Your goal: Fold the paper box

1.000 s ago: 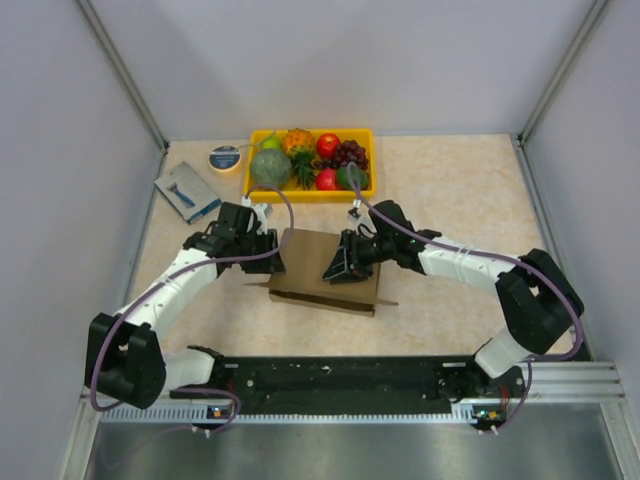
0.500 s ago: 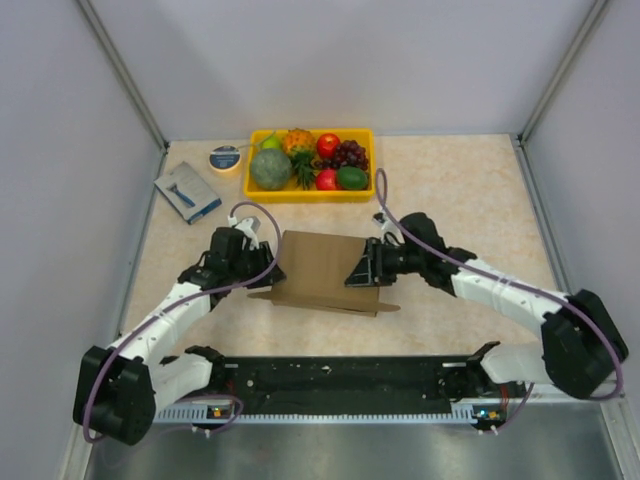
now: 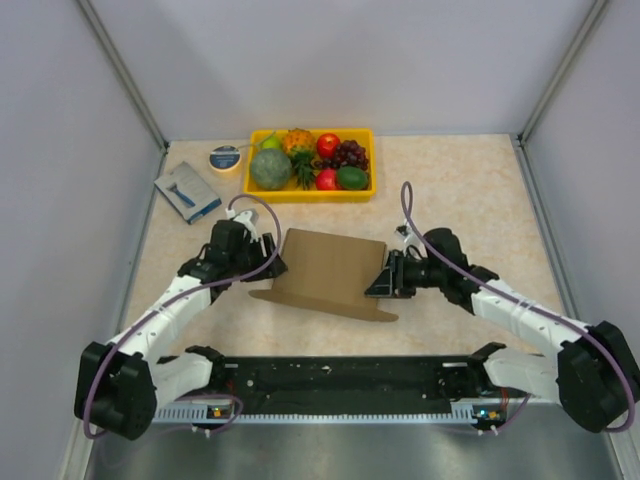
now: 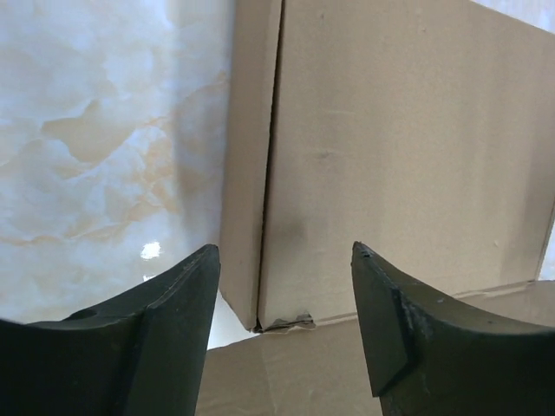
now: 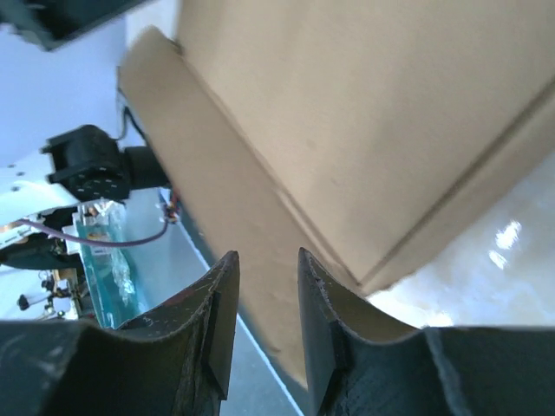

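The paper box (image 3: 330, 272) is brown cardboard, lying folded at the table's middle with a flap spread along its near edge. My left gripper (image 3: 268, 262) sits at the box's left end. In the left wrist view that gripper (image 4: 284, 247) is open, with the box's (image 4: 390, 147) torn corner just beyond the fingertips and touching neither finger. My right gripper (image 3: 383, 280) is at the box's right end. In the right wrist view its (image 5: 267, 253) jaws stand a narrow gap apart, with the near flap (image 5: 260, 191) showing past them and nothing pinched.
A yellow tray (image 3: 300, 196) of fruit stands behind the box. A blue-and-grey packet (image 3: 187, 191) and a round tape roll (image 3: 225, 158) lie at the back left. Grey walls close in both sides. The arms' black base rail (image 3: 340, 385) runs along the near edge.
My right gripper has drawn back from over the box to its right end. The left gripper has opened wider at the left end. The box now has its near flap spread out.
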Tool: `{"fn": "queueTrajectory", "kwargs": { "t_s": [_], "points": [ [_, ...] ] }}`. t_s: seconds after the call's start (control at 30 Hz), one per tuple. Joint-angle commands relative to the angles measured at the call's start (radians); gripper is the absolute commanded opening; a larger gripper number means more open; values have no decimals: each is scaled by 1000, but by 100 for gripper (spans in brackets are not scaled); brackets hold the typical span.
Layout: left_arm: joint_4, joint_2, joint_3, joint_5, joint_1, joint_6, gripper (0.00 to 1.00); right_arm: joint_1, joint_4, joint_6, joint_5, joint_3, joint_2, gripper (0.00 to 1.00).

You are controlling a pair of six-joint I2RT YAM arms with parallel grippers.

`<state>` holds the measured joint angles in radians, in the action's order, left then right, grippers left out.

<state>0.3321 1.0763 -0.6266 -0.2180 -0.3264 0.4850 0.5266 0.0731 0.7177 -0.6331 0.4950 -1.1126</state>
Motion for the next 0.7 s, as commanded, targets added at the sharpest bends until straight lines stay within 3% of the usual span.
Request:
{"fn": "queueTrajectory", "kwargs": {
  "t_s": [0.0, 0.13, 0.3, 0.37, 0.4, 0.43, 0.5, 0.67],
  "points": [
    [55, 52, -47, 75, 3, -28, 63, -10, -39, -9, -52, 111, 13, 33],
    [-45, 134, 59, 29, 3, 0, 44, -10, -234, 74, -120, -8, -42, 33],
    [-59, 131, 108, 58, -3, 26, 32, -20, -155, -16, -14, -69, -62, 33],
    [-21, 73, 84, 58, -3, 26, 36, -27, -76, -60, 15, -20, -47, 33],
    [-7, 47, 61, 51, -3, 26, 42, -27, -44, -64, 12, -1, -33, 33],
    [13, 18, 51, 46, -3, 26, 57, -28, -26, -61, 4, 14, -18, 33],
    [16, -44, 35, 55, -3, 24, 67, -28, -3, -63, 6, 60, 20, 34],
    [-28, 20, 77, 42, -2, 23, 65, -28, -102, -50, -10, 15, -36, 36]
  ]
}}
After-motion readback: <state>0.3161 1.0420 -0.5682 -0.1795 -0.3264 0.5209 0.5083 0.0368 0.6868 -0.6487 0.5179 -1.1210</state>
